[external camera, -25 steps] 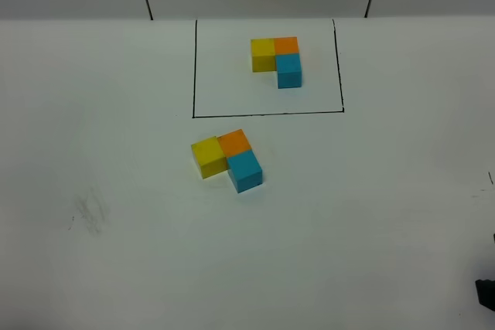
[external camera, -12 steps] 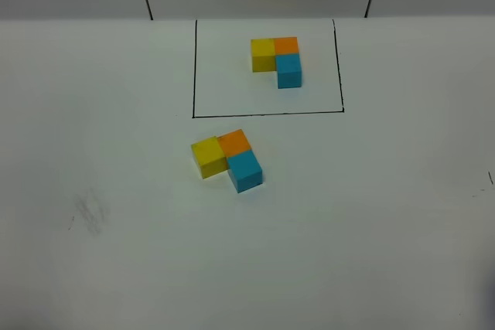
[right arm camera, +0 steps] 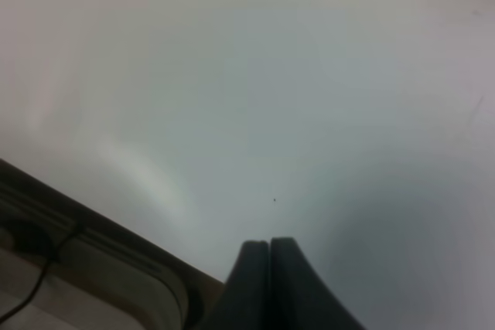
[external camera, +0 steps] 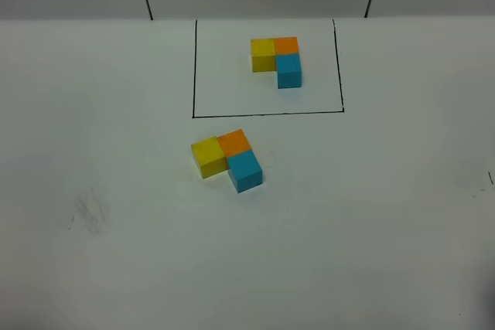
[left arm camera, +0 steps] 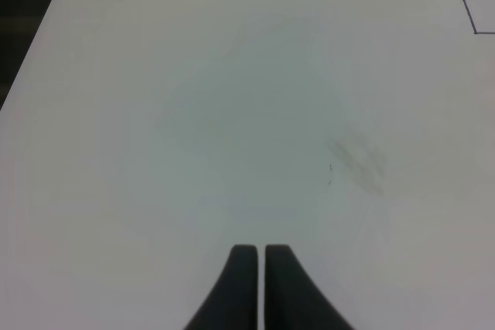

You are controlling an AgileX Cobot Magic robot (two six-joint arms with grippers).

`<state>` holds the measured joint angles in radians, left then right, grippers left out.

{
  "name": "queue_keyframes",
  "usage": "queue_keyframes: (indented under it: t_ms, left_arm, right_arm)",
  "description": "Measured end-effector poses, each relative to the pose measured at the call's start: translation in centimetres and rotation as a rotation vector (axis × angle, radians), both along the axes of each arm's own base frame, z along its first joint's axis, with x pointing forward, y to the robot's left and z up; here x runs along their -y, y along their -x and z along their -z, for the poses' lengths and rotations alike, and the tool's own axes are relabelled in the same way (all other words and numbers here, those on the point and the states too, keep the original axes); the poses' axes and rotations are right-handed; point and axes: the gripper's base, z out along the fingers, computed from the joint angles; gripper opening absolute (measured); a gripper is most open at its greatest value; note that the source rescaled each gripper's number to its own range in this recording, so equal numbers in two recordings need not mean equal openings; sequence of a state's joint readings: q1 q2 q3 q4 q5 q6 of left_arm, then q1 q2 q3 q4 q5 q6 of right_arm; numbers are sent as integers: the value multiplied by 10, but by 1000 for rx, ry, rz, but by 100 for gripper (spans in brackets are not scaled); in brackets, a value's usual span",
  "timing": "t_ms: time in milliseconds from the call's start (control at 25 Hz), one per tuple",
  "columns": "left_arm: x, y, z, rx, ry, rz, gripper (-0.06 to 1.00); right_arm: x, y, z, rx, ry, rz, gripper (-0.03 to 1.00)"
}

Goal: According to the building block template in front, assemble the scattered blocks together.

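Observation:
The building block template (external camera: 277,58) sits inside a thin black rectangle (external camera: 267,113) at the back of the white table: yellow and orange in a row, light blue below orange. In front of it the loose cubes touch in the same L shape, slightly turned: yellow cube (external camera: 207,157), orange cube (external camera: 234,143), light blue cube (external camera: 245,171). Neither gripper shows in the exterior high view. My left gripper (left arm camera: 257,251) is shut and empty over bare table. My right gripper (right arm camera: 269,243) is shut and empty near the table's edge.
A grey smudge (external camera: 89,210) marks the table at front left; it also shows in the left wrist view (left arm camera: 356,158). A corner of the black rectangle (left arm camera: 472,5) shows in the left wrist view. The table's edge (right arm camera: 100,229) with a cable beyond shows in the right wrist view.
A dark part of the right arm at the lower right edge of the exterior high view has moved out of sight. The cubes have not moved.

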<state>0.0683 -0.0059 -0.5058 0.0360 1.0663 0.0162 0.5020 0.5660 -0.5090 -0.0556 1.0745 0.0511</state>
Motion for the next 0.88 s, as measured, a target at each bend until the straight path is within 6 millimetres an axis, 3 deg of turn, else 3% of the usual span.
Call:
queue_keyframes:
  t_ms: [360,880]
  left_arm:
    - [0,0,0,0,0,0,0]
    - [0,0,0,0,0,0,0]
  right_arm:
    - [11,9,-6,91,-10,22,0]
    - [30,46,-18,359,-68,260,0]
